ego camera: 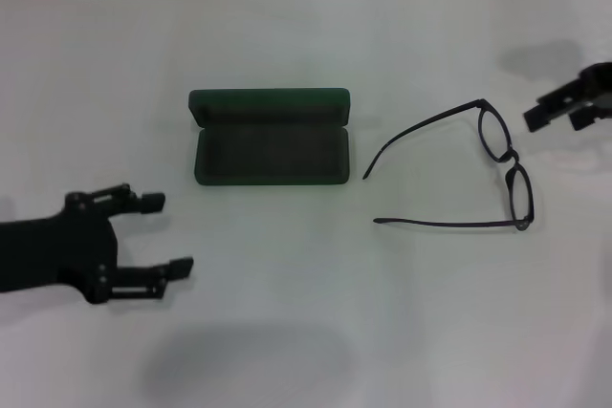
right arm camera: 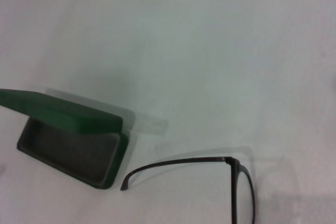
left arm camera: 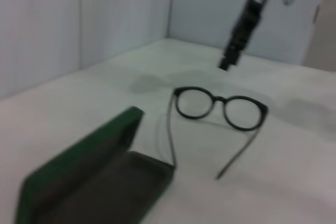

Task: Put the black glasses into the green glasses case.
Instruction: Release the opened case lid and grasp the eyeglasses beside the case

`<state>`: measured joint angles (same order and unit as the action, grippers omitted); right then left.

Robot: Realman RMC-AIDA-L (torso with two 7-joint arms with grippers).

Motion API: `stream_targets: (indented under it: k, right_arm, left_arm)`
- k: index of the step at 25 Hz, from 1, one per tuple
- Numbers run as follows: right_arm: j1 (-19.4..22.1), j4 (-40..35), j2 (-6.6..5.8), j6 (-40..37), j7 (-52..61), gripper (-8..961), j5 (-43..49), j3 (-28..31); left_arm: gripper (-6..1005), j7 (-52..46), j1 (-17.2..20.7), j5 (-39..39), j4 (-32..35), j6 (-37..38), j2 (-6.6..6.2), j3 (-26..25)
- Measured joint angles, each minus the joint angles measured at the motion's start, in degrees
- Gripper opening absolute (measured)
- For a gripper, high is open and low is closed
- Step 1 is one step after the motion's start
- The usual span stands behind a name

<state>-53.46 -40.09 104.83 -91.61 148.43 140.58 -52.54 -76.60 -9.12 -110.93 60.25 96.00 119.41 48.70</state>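
Head view gives me the green glasses case lying open on the white table, lid raised at the far side, dark lining up; I can read no lettering on it. My left gripper hovers near its left front corner, fingers spread and empty. To the case's right, apart from it, the black glasses lie unfolded, temple tips toward the case. My right gripper hangs just beyond the lenses, fingers parted, holding nothing.

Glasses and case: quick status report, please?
Both pincers open, left, right. Black glasses unfolded on table, right of open green glasses case. Nothing between.
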Motion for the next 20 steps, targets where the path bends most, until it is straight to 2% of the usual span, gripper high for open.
stream_targets:
  k: [2, 3, 6, 11, 14, 20]
  right_arm:
    - [-1.3, 0.96, 0.07, 0.6, 1.56, 843, 0.5, -1.14]
    - [-3.39, 2.3, 0.67, 1.64, 4.36, 843, 1.57, -3.72]
    - [-5.18, 2.96, 2.04, 2.88, 7.79, 843, 3.1, -6.74]
    - [-6.86, 3.13, 4.79, 4.88, 10.62, 843, 5.16, -7.57]
    - [-8.27, 4.27, 5.87, 5.75, 12.07, 844, 7.68, -7.6]
    - [-9.01, 7.85, 6.39, 8.06, 12.47, 844, 8.51, -8.5]
  left_arm:
    - [892, 0.18, -0.31, -0.67, -1.32, 0.89, -0.13, 0.11]
    - [892, 0.31, -1.33, -2.37, -2.95, 2.18, -0.37, 0.28]
    - [892, 0.29, -2.27, -4.68, -3.54, 2.84, -0.39, 0.49]
    - [891, 0.39, -4.79, -7.44, -6.16, 3.12, -0.43, 0.7]
    - [891, 0.45, -5.53, -7.81, -6.83, 3.13, -0.56, 0.7]
    - [891, 0.62, -5.8, -8.17, -6.94, 3.11, -0.51, 0.71]
